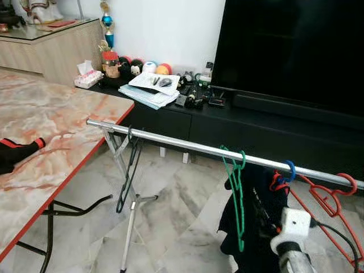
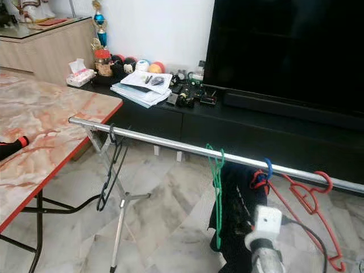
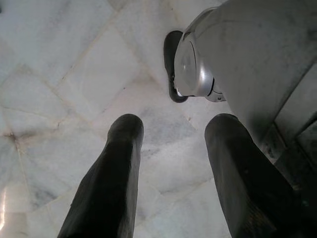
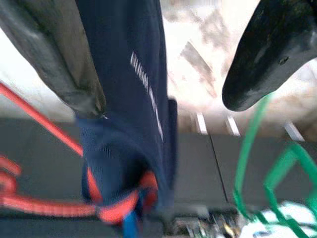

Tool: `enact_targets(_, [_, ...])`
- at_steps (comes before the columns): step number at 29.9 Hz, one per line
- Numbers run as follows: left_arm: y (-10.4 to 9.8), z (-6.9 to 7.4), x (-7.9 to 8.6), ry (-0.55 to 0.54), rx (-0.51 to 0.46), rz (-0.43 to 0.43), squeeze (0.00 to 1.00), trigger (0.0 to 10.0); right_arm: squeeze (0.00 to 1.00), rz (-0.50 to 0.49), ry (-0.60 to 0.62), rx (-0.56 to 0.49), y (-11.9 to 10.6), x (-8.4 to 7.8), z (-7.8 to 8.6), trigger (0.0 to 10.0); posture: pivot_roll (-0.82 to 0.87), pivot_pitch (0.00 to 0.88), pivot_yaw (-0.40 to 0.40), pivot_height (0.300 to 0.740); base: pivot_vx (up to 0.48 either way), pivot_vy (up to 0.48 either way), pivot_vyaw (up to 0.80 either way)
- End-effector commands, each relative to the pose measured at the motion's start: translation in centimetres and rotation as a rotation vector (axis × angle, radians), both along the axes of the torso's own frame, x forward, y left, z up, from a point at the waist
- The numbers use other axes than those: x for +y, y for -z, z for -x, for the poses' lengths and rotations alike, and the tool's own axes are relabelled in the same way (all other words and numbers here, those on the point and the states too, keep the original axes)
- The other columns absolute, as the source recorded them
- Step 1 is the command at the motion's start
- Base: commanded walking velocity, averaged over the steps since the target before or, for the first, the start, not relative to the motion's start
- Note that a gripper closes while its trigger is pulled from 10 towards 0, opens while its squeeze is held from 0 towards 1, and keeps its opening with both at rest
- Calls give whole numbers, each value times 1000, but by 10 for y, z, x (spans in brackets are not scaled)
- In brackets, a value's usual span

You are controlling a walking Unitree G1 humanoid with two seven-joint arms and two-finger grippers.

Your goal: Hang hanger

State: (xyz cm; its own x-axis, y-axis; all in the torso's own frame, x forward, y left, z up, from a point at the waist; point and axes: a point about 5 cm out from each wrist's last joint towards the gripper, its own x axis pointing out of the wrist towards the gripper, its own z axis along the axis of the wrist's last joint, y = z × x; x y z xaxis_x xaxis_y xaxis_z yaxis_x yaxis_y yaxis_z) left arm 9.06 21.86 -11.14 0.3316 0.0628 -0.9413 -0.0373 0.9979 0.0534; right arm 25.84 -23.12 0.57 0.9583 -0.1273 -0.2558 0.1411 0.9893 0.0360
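At nine o'clock a marble-look surface [image 1: 51, 122] with a red edge stands on black legs, a black and red cloth [image 1: 17, 152] on its near side. The floor [image 1: 170, 216] is pale marble tile. At twelve o'clock a low black cabinet [image 1: 239, 122] carries papers [image 1: 151, 88], a tissue box [image 1: 88, 75] and small clutter, with a large dark TV [image 1: 296, 48] above it towards one o'clock.

A steel rail [image 1: 187, 145] on a folding stand runs from ten o'clock down to three o'clock. I count four hangers on it. The black hanger [image 1: 128, 170] hangs near the left end, long axis straight down, seen nearly edge-on. The green hanger [image 1: 236, 196] hangs at the middle, also edge-on. Next, a blue hook [image 1: 290, 168] carries a navy garment [image 1: 253, 219]. The red hanger [image 1: 327, 207] is at four o'clock, face-on, its arm slanting down to the right.

My left gripper [image 3: 171, 148] points at the floor, jaws apart and empty. My right gripper [image 4: 163, 74] is raised in front of the navy garment, jaws spread wide either side of the cloth, not closed on it.
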Motion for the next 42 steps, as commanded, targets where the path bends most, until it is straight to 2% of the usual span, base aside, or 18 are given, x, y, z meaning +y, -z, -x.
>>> enact_targets(1, [1, 2, -4, 10, 12, 5, 0, 10000, 392, -47, 40, 104, 16, -3, 10, 10000, 152, 0, -69, 740, 0, 0, 0])
enact_targets(2, [2, 2, -5, 9, 11, 7, 0, 10000, 0, -57, 36, 135, 21, -2, 11, 10000, 155, 0, -70, 740, 0, 0, 0])
enact_targets(5, [2, 1, -9, 17, 11, 7, 0, 10000, 0, -93, 86, 224, 31, -9, 17, 10000, 152, 0, -64, 740, 0, 0, 0])
enact_targets(7, [2, 0, -9, 19, 11, 7, 0, 10000, 0, -99, 99, 231, 31, -11, 18, 10000, 152, 0, -64, 740, 0, 0, 0])
enact_targets(9, [1, -1, -9, 27, 6, 4, 0, 10000, 0, -155, 137, 250, 33, -17, 19, 10000, 117, 0, -45, 740, 0, 0, 0])
enact_targets(10, [1, -2, -8, 28, 5, 0, 0, 10000, 0, -162, 140, 266, 35, -18, 20, 10000, 107, 0, -43, 740, 0, 0, 0])
enact_targets(11, [1, -3, -8, 38, 11, -7, 0, 10000, 0, -138, 131, 326, 41, -19, 26, 10000, 115, 0, -43, 740, 0, 0, 0])
enact_targets(12, [1, -3, -8, 38, 11, -7, 0, 10000, 0, -138, 131, 326, 41, -19, 26, 10000, 115, 0, -43, 740, 0, 0, 0])
enact_targets(17, [-5, -20, 0, 68, -9, -20, 0, 10000, 0, -120, 68, 540, 69, -5, 58, 10000, 124, 0, -27, 740, 0, 0, 0])
enact_targets(21, [-6, -23, 3, 81, -11, -27, 0, 10000, 0, -122, 74, 597, 77, -2, 69, 10000, 139, 0, -35, 740, 0, 0, 0])
enact_targets(24, [-9, -28, 10, 45, -37, -38, 0, 10000, 0, -131, 69, 628, 82, 4, 76, 10000, 150, 0, -46, 740, 0, 0, 0])
enact_targets(27, [-10, -26, 15, 34, -37, -47, 0, 10000, 0, -137, 62, 653, 85, 8, 79, 10000, 151, 0, -45, 740, 0, 0, 0])
enact_targets(29, [-10, -23, 22, 25, -27, -59, 0, 10000, 0, -115, 40, 714, 90, 13, 86, 10000, 140, 0, -28, 740, 0, 0, 0])
enact_targets(32, [-10, -20, 25, 32, -17, -65, 0, 10000, 0, -81, 2, 745, 93, 15, 92, 10000, 126, 0, -11, 740, 0, 0, 0])
enact_targets(38, [-10, -15, 29, 59, -1, -74, 0, 10000, 0, -92, 24, 753, 95, 11, 99, 10000, 101, 0, 12, 740, -175, 0, 0])
enact_targets(42, [-10, -6, 34, 52, 12, -79, 0, 10000, 0, -84, 33, 763, 96, 8, 102, 10000, 86, 0, 9, 740, -283, 0, 0])
